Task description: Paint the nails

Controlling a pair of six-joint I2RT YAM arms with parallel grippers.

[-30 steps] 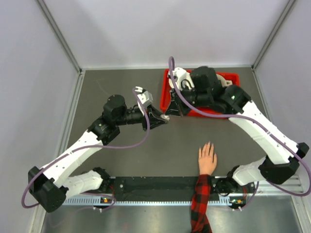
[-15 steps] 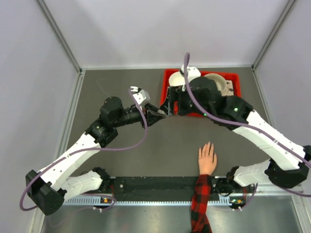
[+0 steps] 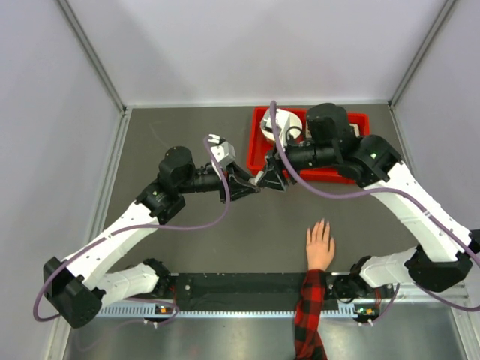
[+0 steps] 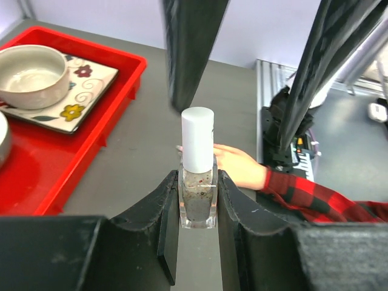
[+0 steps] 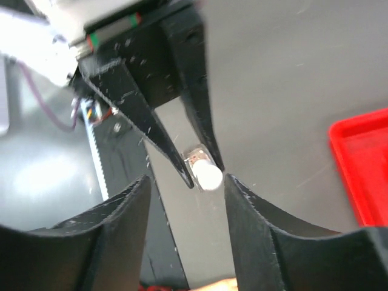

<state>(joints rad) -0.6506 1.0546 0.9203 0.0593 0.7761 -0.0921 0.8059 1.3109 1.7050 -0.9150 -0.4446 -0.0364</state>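
Bottle (image 4: 197, 203) of polish is clamped at its glass body between the jaws of the left gripper (image 4: 197, 182). The right gripper (image 5: 185, 182) is held partly open near the white cap (image 4: 197, 136), with nothing gripped. The nails (image 3: 321, 225) are borne by a hand (image 3: 320, 247) laid flat on the table (image 3: 187, 247), well apart from both grippers.

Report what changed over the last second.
The right pincer stayed near the red tray's left edge and turned to face the left pincer. Its jaws are now open, aimed at the nail polish bottle's white cap without touching it. Unchanged: the left pincer clamped on the bottle, the hand flat on the table.
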